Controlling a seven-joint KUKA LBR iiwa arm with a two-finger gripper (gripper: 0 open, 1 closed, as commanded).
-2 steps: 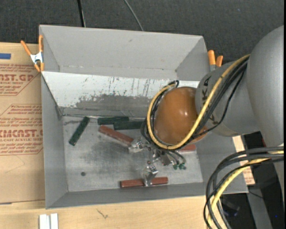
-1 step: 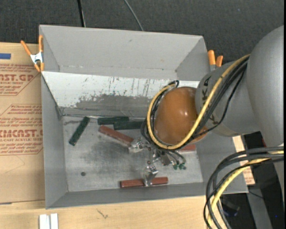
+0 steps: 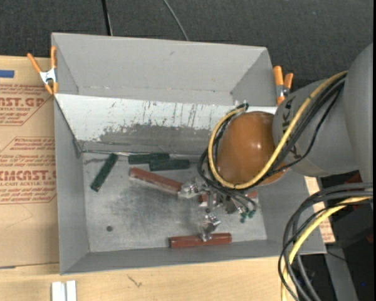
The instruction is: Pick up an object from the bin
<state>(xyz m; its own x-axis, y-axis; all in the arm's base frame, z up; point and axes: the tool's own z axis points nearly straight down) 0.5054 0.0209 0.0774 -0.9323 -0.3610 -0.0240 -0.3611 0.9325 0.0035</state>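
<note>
My gripper [image 3: 208, 223] hangs below the orange dome at the bin's front right. It is right above a red-brown bar [image 3: 199, 241] that lies flat along the front wall, and its tip seems to touch the bar's top edge. A second red-brown bar [image 3: 153, 180] lies slanted just to the gripper's left, its right end close to the gripper's metal parts. A small green piece [image 3: 248, 214] shows to the gripper's right, partly hidden by cables.
Three dark green bars lie further back: one [image 3: 104, 171] slanted at the left, two [image 3: 160, 162] along the back wall's foot. The arm and its cables cover the bin's right side. Bare floor lies at the front left.
</note>
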